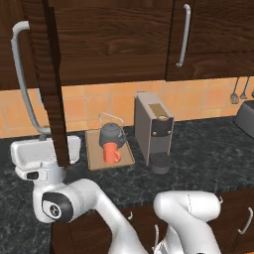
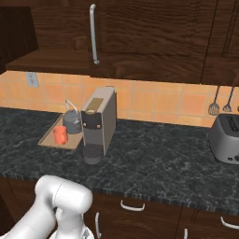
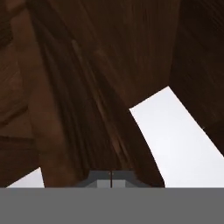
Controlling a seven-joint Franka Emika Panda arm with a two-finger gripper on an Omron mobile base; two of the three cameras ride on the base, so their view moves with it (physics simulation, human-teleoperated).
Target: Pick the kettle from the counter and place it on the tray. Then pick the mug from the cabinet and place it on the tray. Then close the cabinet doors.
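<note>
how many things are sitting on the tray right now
2. The kettle sits at the back of the tray, toward the wall, and the mug stands just in front of it. Nothing else shows on the tray in either base view.

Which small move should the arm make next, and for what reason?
Probably push the open left cabinet door toward shut. The kettle and mug already sit on the tray, the right door looks closed, and the hand, jaws shut, is beside the open door's edge.
</note>
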